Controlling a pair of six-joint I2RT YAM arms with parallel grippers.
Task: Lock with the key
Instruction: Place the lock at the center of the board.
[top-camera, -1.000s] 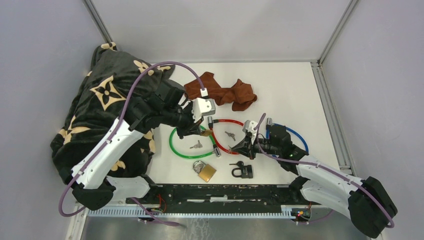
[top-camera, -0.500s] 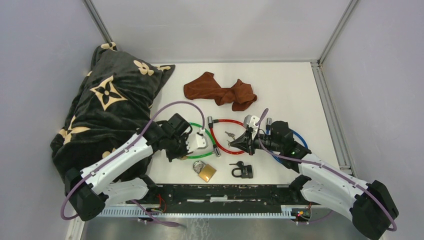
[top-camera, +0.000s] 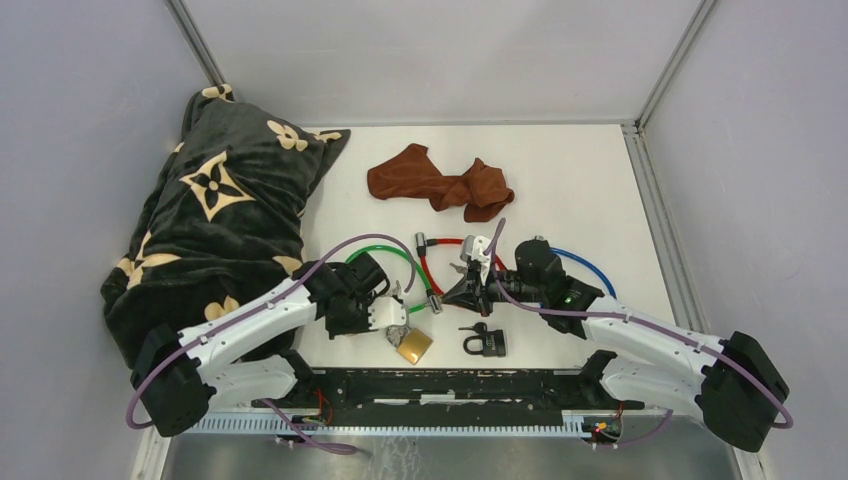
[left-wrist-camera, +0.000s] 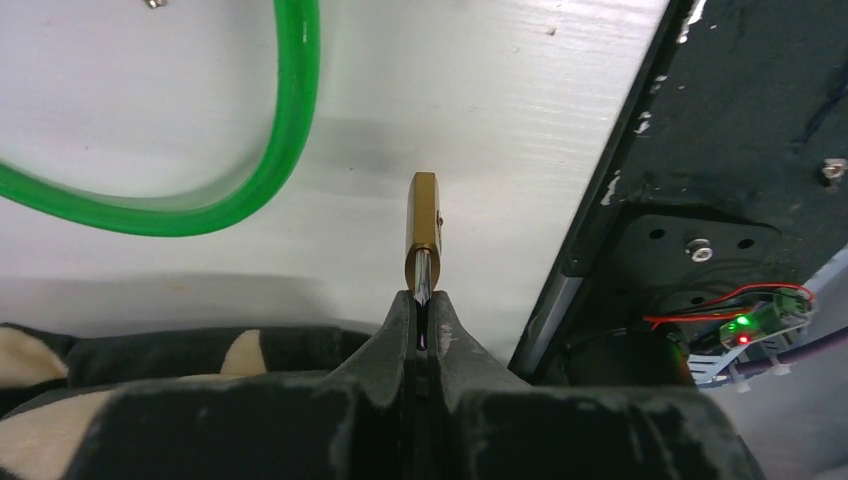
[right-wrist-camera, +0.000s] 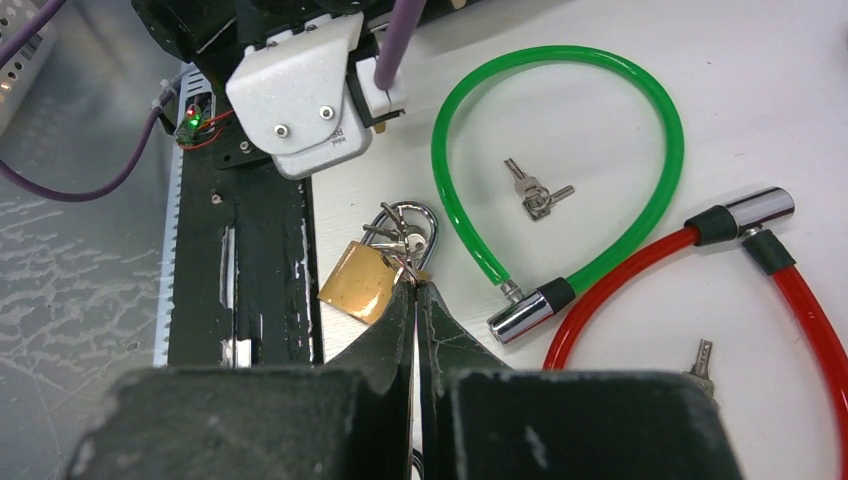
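Currently, a brass piece (left-wrist-camera: 423, 215) is pinched by its silver stem in the left claw (left-wrist-camera: 424, 300); the right claw (right-wrist-camera: 415, 288) holds a small bunch of keys at its tips, well above the table.

Robot lab test cell. White table (top-camera: 560, 180) boxed in by grey panels (top-camera: 440, 50) on metal posts (top-camera: 195, 40). Left arm (top-camera: 250, 322) and right arm (top-camera: 650, 340) bolted to black rail (top-camera: 450, 385) at bottom of frame. Purple cables (right-wrist-camera: 392, 45), and bare wiring with lit LEDs (left-wrist-camera: 745, 325) lower right of left wrist view. Staged props: padlock (top-camera: 411, 343), cloth (top-camera: 440, 185), blanket (top-camera: 215, 210).
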